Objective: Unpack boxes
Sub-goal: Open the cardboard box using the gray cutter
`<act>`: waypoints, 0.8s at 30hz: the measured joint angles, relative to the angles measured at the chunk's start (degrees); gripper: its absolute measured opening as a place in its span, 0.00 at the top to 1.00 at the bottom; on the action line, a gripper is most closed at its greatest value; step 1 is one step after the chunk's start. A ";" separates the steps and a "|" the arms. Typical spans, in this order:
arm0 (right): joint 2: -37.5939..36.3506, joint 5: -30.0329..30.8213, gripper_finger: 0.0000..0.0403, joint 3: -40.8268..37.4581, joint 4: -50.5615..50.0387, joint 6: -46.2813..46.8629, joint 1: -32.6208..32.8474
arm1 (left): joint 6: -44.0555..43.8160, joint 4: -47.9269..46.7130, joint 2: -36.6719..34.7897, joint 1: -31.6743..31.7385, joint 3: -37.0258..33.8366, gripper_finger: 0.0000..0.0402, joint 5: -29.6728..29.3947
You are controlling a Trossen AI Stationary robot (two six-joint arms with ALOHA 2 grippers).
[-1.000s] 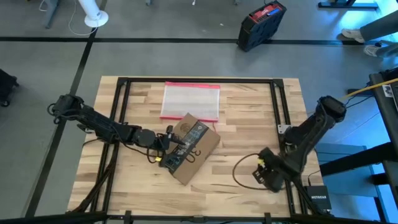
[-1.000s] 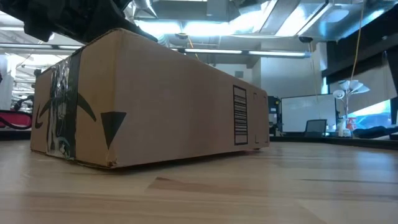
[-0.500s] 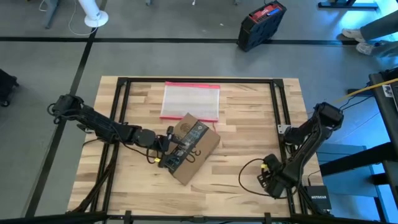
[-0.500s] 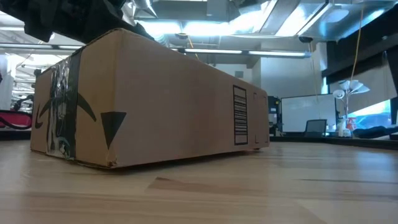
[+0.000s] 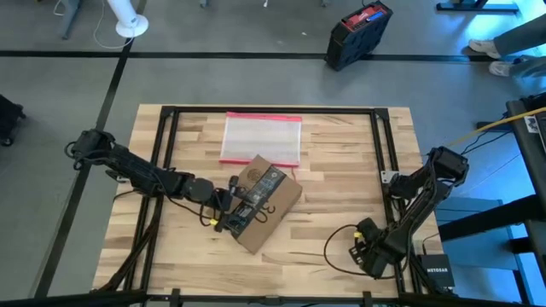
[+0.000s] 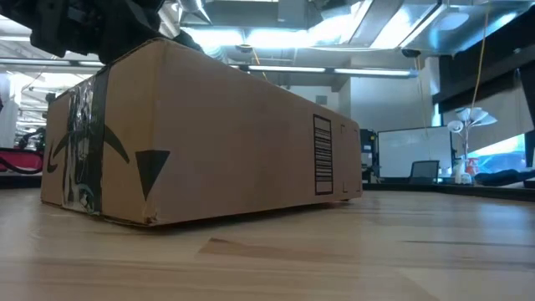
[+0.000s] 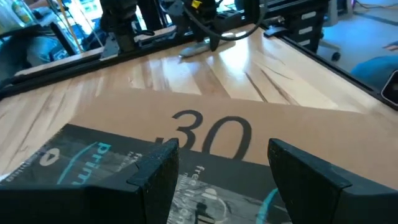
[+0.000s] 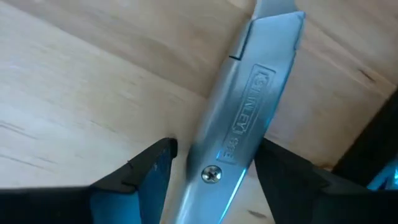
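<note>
The brown cardboard box (image 5: 271, 203) lies flat on the table's middle, turned askew, with black printed tape along its top. In the low view the box (image 6: 226, 142) shows a barcode label and arrow logo. My left gripper (image 5: 229, 207) is open and low over the box's left, taped end; in its wrist view the fingers straddle the tape beside a printed "30" (image 7: 211, 134). My right gripper (image 5: 368, 247) is near the table's near right corner, part open around a silver utility knife (image 8: 239, 118). My left gripper (image 7: 224, 180) hangs close over the box's taped top; I cannot tell whether its fingers touch the cardboard. My right gripper (image 8: 214, 180) is open around the knife's metal body (image 8: 217, 168) by the screw, one finger on each side, not yet gripping it. The knife runs forward along the fingers, over the wooden table.
A clear plastic pouch with a pink-red edge (image 5: 262, 139) lies behind the box toward the far edge. Black frame rails (image 5: 380, 145) border the table. A black cable (image 5: 334, 249) loops beside my right gripper. A black and red case (image 5: 358, 32) stands on the floor beyond.
My right arm has folded back and its gripper has moved toward the table's near edge, staying at the right side and coming down over the knife, which it does not yet hold. The box has stayed where it was.
</note>
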 joint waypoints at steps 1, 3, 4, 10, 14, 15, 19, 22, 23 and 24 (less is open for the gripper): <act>0.12 0.17 0.46 0.01 0.08 -0.42 -0.34 | 0.17 0.00 0.00 0.00 0.01 0.41 -0.02; 0.21 0.68 0.49 0.07 0.07 -2.09 -1.31 | 1.02 0.00 0.00 0.00 0.01 0.41 -0.02; 0.22 1.25 0.52 0.05 0.12 -3.34 -1.78 | 1.40 0.00 0.00 0.00 0.01 0.41 -0.02; 0.29 5.59 0.68 -0.02 0.12 -10.69 -5.78 | 2.88 0.00 0.00 0.07 -0.01 0.41 -0.02; 0.34 9.10 0.70 -0.07 -0.06 -15.56 -8.61 | 3.16 -0.14 0.00 0.07 0.01 0.41 -0.06; 0.34 9.80 0.70 -0.07 -0.05 -16.59 -9.26 | 3.54 -0.12 0.00 0.07 0.01 0.41 -0.06; 0.38 11.56 0.66 -0.13 -0.02 -19.93 -11.52 | 3.87 -0.13 -0.17 0.15 0.00 0.41 -0.11; 0.44 13.44 0.66 -0.12 0.08 -22.30 -12.61 | 3.76 -0.14 -1.08 0.18 -0.01 0.41 -0.17; 0.50 14.42 0.67 0.02 0.02 -22.80 -12.86 | 3.60 -0.18 -1.55 0.18 -0.01 0.41 -0.17; 0.59 15.62 0.68 0.16 -0.07 -23.31 -12.93 | 3.29 -0.19 -2.13 0.17 -0.01 0.41 -0.17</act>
